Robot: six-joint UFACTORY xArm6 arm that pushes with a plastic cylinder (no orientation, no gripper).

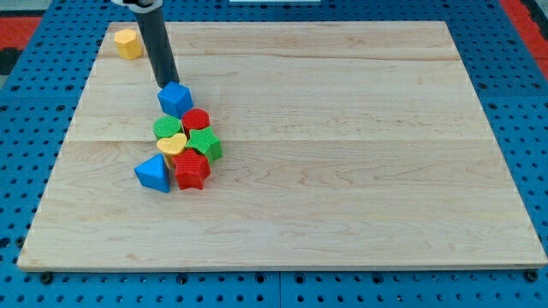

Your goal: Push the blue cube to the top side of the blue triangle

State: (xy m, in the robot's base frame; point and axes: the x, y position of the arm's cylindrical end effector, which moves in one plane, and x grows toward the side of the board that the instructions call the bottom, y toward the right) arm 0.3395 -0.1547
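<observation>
The blue cube (175, 98) sits at the top of a tight cluster of blocks on the wooden board (342, 154). My tip (168, 84) touches the cube's upper left edge. The blue triangle (154, 174) lies at the cluster's lower left, well below the cube. Between them are a red cylinder (196, 120), a green block (167, 130), a yellow heart (171, 145), a second green block (205, 143) and a red block (192, 170).
A yellow block (128, 43) lies alone near the board's top left corner. The board rests on a blue perforated base (26, 171).
</observation>
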